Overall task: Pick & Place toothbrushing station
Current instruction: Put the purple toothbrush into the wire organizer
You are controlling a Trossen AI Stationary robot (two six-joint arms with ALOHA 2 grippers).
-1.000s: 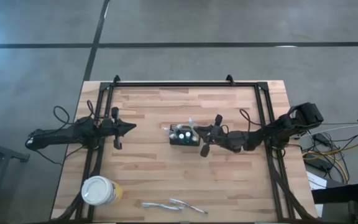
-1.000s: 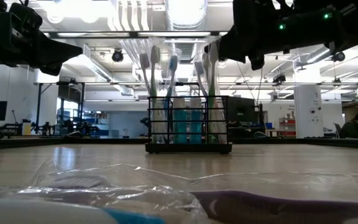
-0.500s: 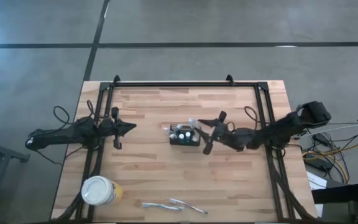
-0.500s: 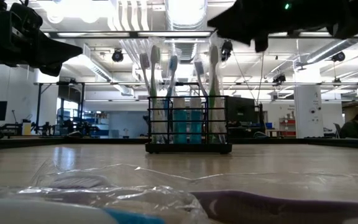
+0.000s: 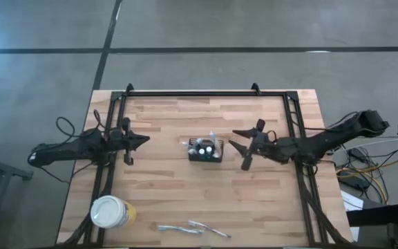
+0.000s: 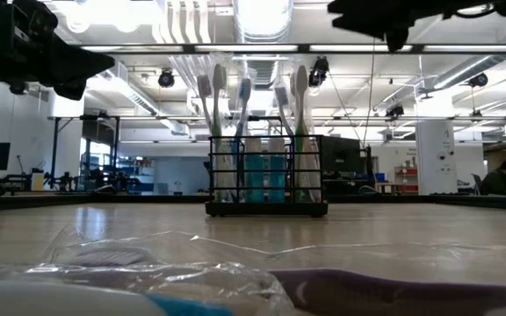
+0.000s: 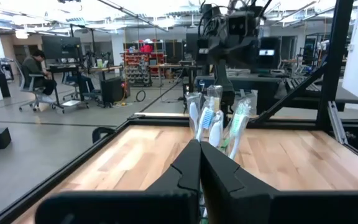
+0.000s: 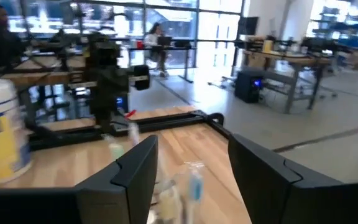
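- Black wire mesh makes up the toothbrushing station [image 5: 206,150], a small caddy standing upright near the middle of the table [image 5: 171,200], with toothbrushes [image 6: 244,96] rising well above its rim.
- Judging by its build, it is light and stiff but top-heavy; a pinch on the rim or side wall looks safer than on the loose brushes.
- Right gripper [image 5: 244,146] hovers just beside the caddy, fingers spread wide, holding nothing.
- Left gripper [image 5: 141,140] waits well apart, pinched closed and empty.
- Wooden planks look smooth; a white tub [image 5: 111,211] and wrapped brushes [image 5: 188,227] lie near the front edge.
- Beyond is a workshop with desks and seated people.
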